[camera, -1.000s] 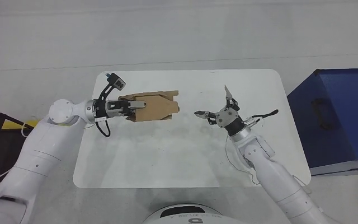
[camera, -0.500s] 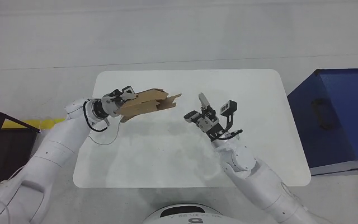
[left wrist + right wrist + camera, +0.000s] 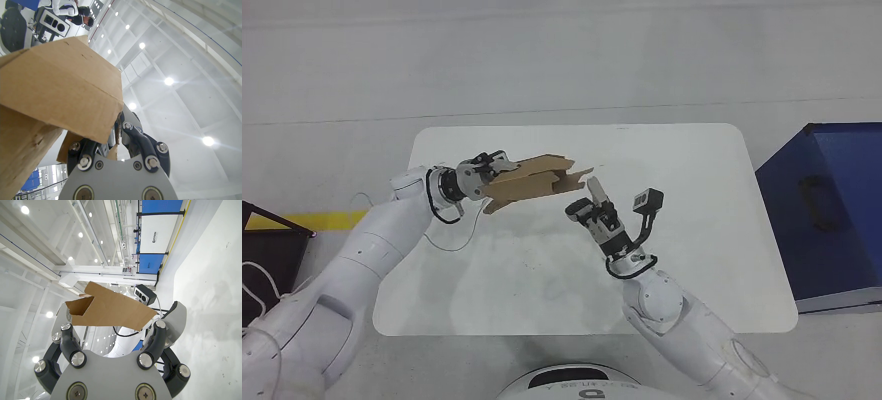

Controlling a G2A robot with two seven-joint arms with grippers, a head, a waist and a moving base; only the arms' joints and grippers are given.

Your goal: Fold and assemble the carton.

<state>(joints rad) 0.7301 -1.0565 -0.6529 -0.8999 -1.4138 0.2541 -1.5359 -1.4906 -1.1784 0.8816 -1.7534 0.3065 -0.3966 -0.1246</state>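
Cardboard carton (image 3: 537,178), held above the desk (image 3: 692,170), pinched at one end by the left claw (image 3: 489,177); its long axis points toward the right claw (image 3: 583,198), spread, just beside the free end.

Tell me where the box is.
Top view: the carton is held by the left gripper above the table's far left, the right gripper beside its free end.

A dark logo and word stand on the white wall panel (image 3: 158,236); small dark print marks the blue panel (image 3: 151,263) beneath. That print is too small to read.
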